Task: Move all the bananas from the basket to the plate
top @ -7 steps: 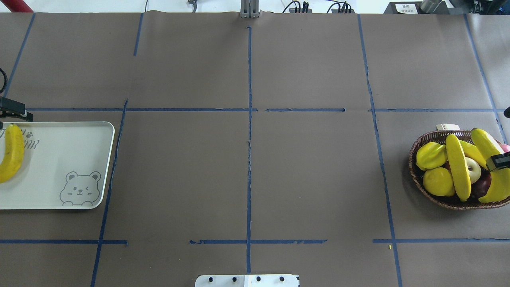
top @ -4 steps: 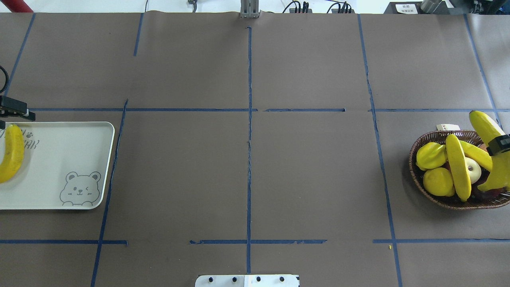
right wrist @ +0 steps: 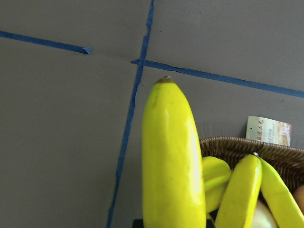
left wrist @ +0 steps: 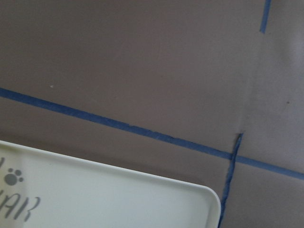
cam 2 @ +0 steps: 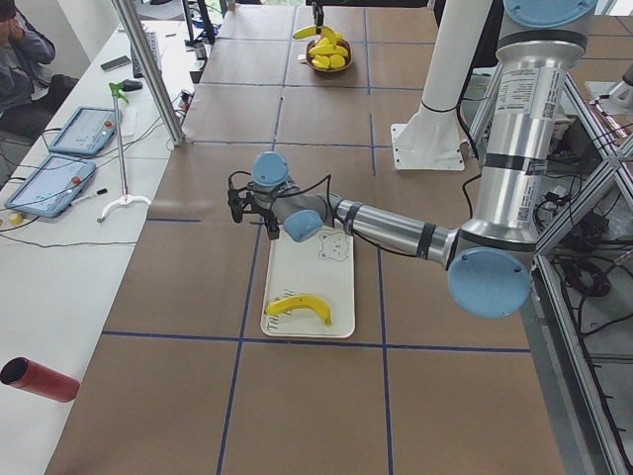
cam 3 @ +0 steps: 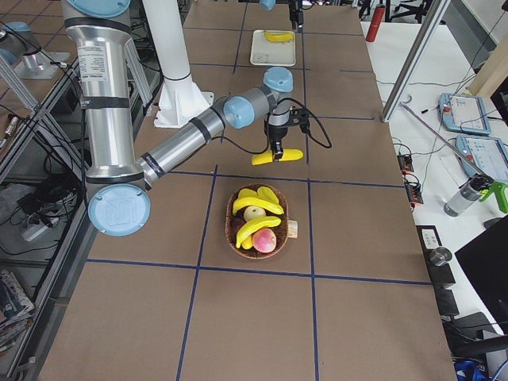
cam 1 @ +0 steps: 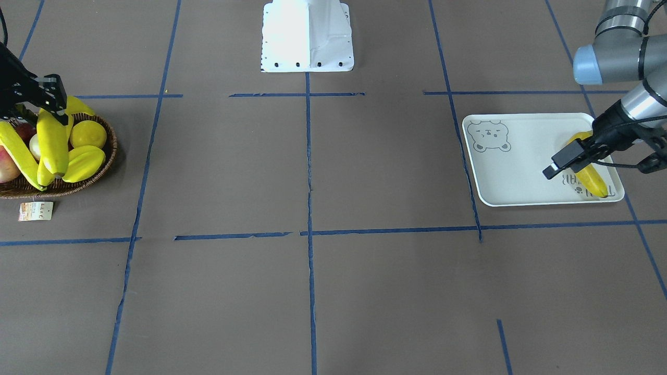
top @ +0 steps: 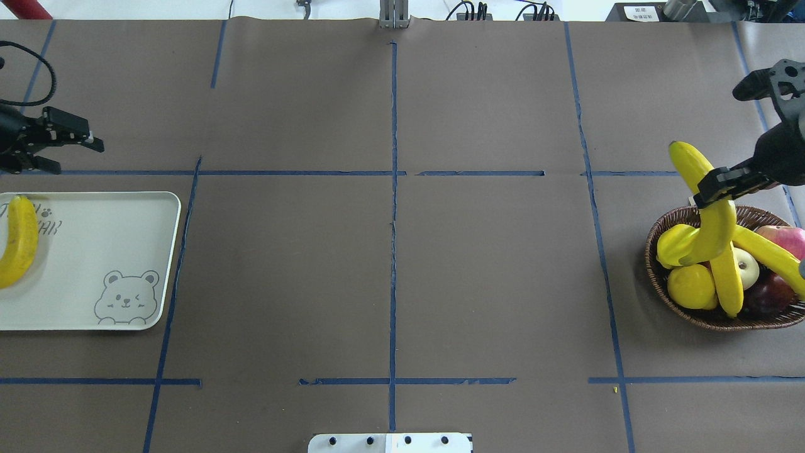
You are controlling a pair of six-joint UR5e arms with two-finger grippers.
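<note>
One banana (top: 710, 214) now hangs above the basket's (top: 657, 277) far-left rim, pinched in the right gripper (top: 723, 182); a second ago it lay inside. That makes four bananas: one held, two in the basket, one on the plate (top: 113, 239) at left. The left gripper (top: 75, 156), spread and empty, has withdrawn beyond the plate.

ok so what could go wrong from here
1. The right gripper pinches the glossy banana at one narrow spot, so the banana might rotate or slip out during the carry.
2. The plate lies far off, beside the left gripper, which hovers there. Reaching across or handing over could bring the two arms into collision.
</note>
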